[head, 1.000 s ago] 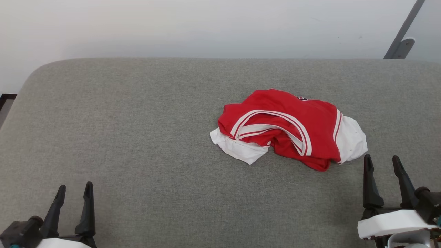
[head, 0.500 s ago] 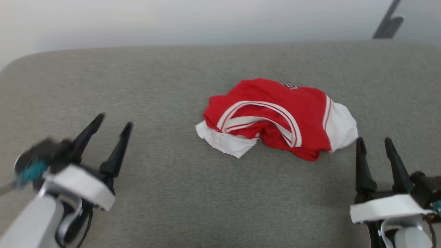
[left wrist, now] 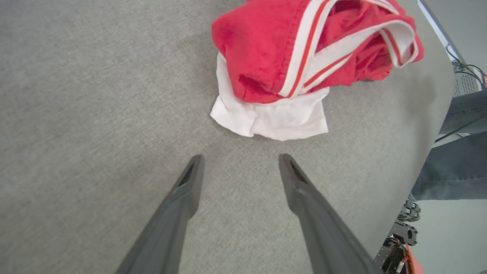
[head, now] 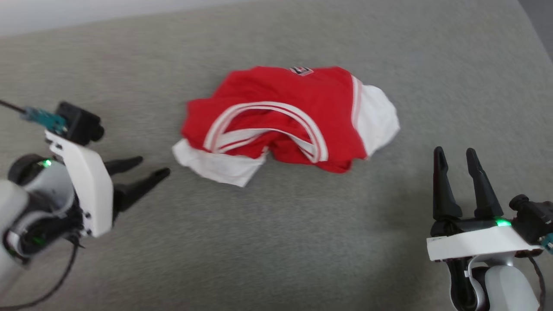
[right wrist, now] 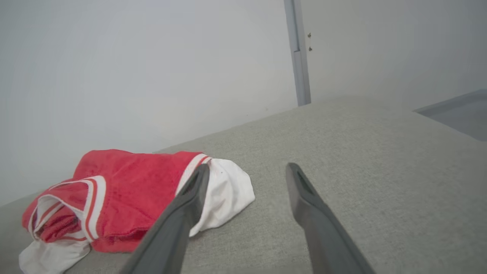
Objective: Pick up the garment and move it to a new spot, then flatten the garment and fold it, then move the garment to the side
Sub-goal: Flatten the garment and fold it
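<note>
Since a second ago the left gripper [head: 154,166] has swung up from the lower corner of the head view and turned sideways, so its two dark fingers now aim at the shirt [head: 281,121]. The camera has dipped and turned too, which is why the shirt sits higher and further left in that view. The right gripper [head: 454,150] has kept its pose, fingers pointing up the head view.

Everything rests on a broad grey fabric surface [head: 276,242]. Behind it stands a plain pale wall [right wrist: 152,76] with a grey upright post [right wrist: 298,57] against it. In the left wrist view, grey-blue cloth [left wrist: 456,171] and some cables [left wrist: 470,70] show beyond the surface's edge; what the cloth is cannot be told.

The shirt lies crumpled in a heap, red body uppermost, a striped trim band looping across it and a white sleeve poking out at each end. One sleeve lies just ahead of the left jaws, near but not touching. The other lies ahead and to the left of the right jaws, apart from them. Both pairs of jaws are spread wide and hold nothing.
</note>
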{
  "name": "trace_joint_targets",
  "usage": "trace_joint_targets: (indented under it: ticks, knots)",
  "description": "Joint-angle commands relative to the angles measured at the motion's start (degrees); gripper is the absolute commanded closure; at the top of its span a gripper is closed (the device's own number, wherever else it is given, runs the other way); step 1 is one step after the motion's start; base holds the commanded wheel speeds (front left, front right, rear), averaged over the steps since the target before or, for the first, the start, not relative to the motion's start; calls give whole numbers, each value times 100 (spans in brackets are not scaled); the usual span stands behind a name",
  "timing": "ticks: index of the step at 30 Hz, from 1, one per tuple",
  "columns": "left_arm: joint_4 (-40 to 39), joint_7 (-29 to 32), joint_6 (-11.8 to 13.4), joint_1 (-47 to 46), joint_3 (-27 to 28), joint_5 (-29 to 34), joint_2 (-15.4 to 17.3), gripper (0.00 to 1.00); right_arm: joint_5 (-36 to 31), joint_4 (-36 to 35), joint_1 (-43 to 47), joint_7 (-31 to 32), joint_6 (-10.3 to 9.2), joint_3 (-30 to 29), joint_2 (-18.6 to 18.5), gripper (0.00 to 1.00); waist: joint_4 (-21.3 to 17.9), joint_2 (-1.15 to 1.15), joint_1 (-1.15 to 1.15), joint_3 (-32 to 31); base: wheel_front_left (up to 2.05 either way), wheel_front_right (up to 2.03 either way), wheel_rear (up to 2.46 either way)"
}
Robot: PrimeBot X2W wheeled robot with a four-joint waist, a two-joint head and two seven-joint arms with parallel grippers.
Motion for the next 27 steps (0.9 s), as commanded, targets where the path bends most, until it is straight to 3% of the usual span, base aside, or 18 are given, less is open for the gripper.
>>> trace_joint_targets:
  ticks: [1, 6, 9, 12, 15, 16, 17, 18, 27]
  knots:
    - [41, 97, 13, -158, -47, -206, 53, 0, 90, -3, -54, -29, 0, 35, 0, 0, -413, 0, 0, 362, 0, 0, 0]
    - [283, 209, 13, -460, -321, -370, 238, 0, 282, -3, -43, -29, 0, 86, -1, 0, -680, 0, 0, 466, 0, 0, 0]
    - [412, 209, 13, -552, -484, -539, 219, 0, 365, -8, -58, -29, 0, 140, -1, 0, -788, 0, 0, 477, 0, 0, 0]
    - [608, 223, 14, -636, -724, -331, 290, 0, 417, -35, -80, -29, 0, 186, -1, 0, -860, 0, 0, 489, 0, 0, 0]
    - [740, 184, 14, -575, -868, -620, 186, 0, 438, -37, -65, -29, 0, 215, -4, 0, -905, 0, 0, 473, 0, 0, 0]
    - [765, 180, 14, -617, -939, -605, 203, 15, 441, -35, -56, -29, 0, 215, -2, 0, -915, 0, 0, 469, 0, 0, 0]
    - [781, 180, 14, -642, -1019, -577, 214, 76, 439, -36, -47, -29, 0, 196, -3, 0, -919, 0, 0, 464, 0, 0, 0]
    - [798, 168, 14, -649, -1087, -587, 215, 100, 434, -41, -38, -29, 0, 179, -2, 0, -916, 0, 0, 455, 0, 0, 0]
    - [1036, -497, 13, -967, -1183, -746, 283, 100, 285, -17, 8, -30, 0, 57, -2, 0, -610, 0, 0, 229, 0, 0, 0]
